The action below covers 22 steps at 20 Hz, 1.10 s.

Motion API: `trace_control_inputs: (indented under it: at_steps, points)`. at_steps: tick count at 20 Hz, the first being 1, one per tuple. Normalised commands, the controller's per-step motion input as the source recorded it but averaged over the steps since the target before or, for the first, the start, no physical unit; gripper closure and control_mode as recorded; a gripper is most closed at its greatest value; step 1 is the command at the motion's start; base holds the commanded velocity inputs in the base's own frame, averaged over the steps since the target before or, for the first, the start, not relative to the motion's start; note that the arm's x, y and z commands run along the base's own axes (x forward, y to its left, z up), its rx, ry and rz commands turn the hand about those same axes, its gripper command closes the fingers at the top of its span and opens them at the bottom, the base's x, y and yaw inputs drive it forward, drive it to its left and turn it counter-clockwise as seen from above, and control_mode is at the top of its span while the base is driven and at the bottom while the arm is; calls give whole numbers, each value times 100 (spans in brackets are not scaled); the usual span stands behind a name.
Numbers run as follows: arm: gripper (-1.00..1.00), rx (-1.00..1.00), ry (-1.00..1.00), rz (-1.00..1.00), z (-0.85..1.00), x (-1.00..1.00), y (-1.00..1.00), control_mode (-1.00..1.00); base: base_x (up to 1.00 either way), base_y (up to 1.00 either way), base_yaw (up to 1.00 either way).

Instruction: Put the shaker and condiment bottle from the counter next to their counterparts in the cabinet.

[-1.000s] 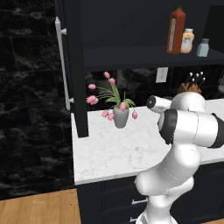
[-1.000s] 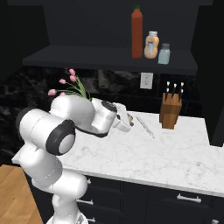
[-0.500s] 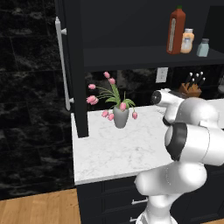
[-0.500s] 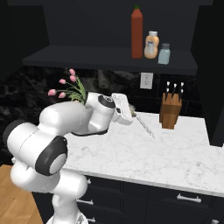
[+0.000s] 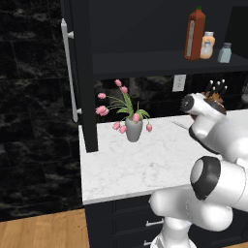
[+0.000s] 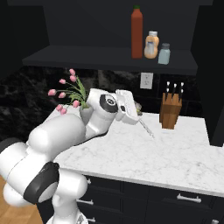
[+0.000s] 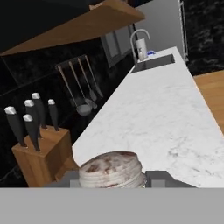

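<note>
Right now your gripper (image 7: 113, 177) is clamped on the shaker (image 7: 111, 169). In the hand view its off-white cap, flecked with dull red, sits squarely between the two fingers (image 7: 162, 178), which press in on either side with no gap showing. You cannot see the shaker's body from there, since the cap hides it.

You are holding it above the white marble counter (image 7: 162, 109), just beside the wooden knife block (image 7: 41, 153). Past the block, along the dark wall, hang a few long-handled utensils (image 7: 81, 87), and at the far end of the counter you can see the sink (image 7: 154, 61) with its curved tap (image 7: 139, 37).

From the right base view, your arm reaches over the counter, between the vase of pink tulips (image 6: 70, 89) and the knife block.

Up in the cabinet (image 5: 80, 72), the red bottle (image 6: 137, 33) already stands upright on the shelf (image 6: 87, 59), just beside the short peach-orange bottle (image 6: 151, 45). The pale blue-grey shaker (image 6: 164, 54) stands next along.
</note>
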Motion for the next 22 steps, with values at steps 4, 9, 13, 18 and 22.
trace_control_inputs:
  at_steps: [4,9,13,18,22]
  points:
    - [100,0,-1,0,70,-40,-24,-100,0,0,0]
    - [100,0,-4,0,84,-26,-23,-100,0,0,0]
    - [100,-1,-9,1,78,-24,-13,-100,0,0,0]
    - [100,-7,-11,6,55,-10,-1,-100,0,0,0]
    - [100,-11,-13,11,39,-1,0,-100,0,0,0]
